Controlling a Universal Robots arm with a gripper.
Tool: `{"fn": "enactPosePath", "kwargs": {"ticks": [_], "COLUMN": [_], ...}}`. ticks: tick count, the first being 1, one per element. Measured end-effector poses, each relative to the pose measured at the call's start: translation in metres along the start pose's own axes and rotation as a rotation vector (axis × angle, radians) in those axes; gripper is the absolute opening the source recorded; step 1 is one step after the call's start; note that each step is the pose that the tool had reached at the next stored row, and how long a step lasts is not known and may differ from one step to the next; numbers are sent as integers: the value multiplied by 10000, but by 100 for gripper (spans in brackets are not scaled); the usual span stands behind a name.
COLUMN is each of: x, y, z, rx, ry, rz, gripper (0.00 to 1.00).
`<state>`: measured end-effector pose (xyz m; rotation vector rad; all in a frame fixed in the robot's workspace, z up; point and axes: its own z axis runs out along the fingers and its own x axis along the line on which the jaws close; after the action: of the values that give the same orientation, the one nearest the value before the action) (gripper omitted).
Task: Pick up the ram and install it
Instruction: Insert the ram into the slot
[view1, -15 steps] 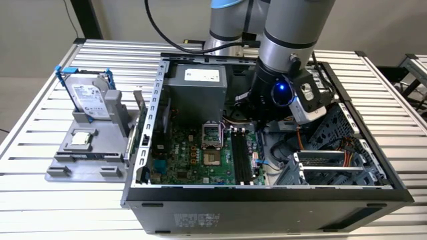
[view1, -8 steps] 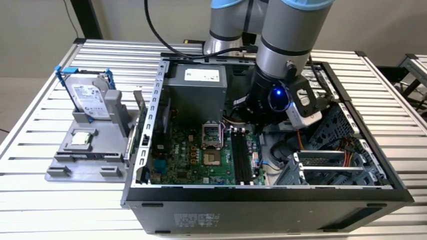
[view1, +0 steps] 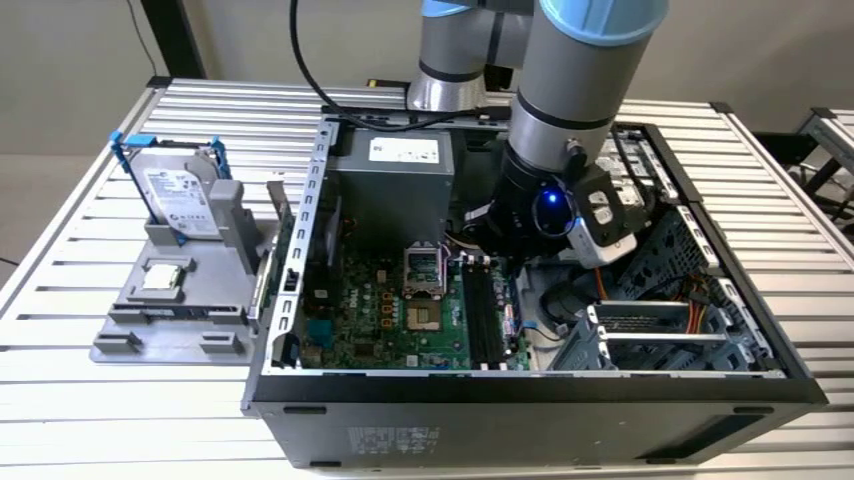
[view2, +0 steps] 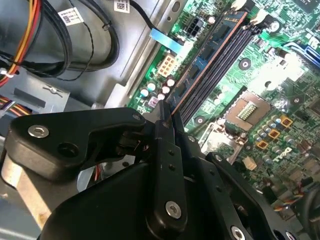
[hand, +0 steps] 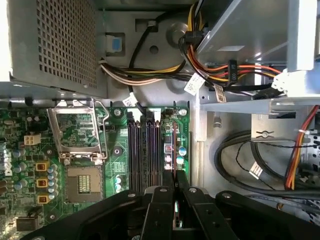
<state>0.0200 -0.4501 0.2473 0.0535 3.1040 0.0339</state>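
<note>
A slatted metal counter (view1: 80, 400) was seen carrying an open computer case (view1: 534, 400), side panel off. The arm (view1: 574, 90) was reached down into the case from 12 o'clock in the exterior view, with its wrist over the motherboard (view1: 387, 310) toward the 3 o'clock side. A grey holder (view1: 160, 320) was set outside the case at 9 o'clock, with a hard drive (view1: 180, 190) stood upright in it and a small square processor chip (view1: 163, 277) laid flat just below.

The end effector (hand: 175, 177) was seen in both wrist views, above the board beside the bank of memory slots (hand: 145, 150). Its fingers (view2: 162, 145) were drawn nearly together, with only a thin gap left. A thin green strip was seen in that gap, so they were judged to be clamped on the ram (hand: 168, 147), held edge-on. The grip itself was partly hidden by the finger bodies.

The ram was held to the 3 o'clock side of the outermost slot, the one farthest from the empty processor socket (hand: 80, 135). Its long axis was judged parallel to the slots, which were run 12 to 6 o'clock in the exterior view. It lay straight below the end effector, above the board beside that slot. It was not yet seated.
</note>
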Motion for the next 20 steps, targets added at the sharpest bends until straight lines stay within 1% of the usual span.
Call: {"fn": "enactPosePath", "kwargs": {"ticks": [5, 8, 20], "x": [2, 8, 26], "y": [0, 0, -11], "z": [5, 22, 184], "rx": [7, 3, 5], "ry": [1, -1, -1], "rz": [-3, -1, 23], "gripper": [0, 0, 0]}}
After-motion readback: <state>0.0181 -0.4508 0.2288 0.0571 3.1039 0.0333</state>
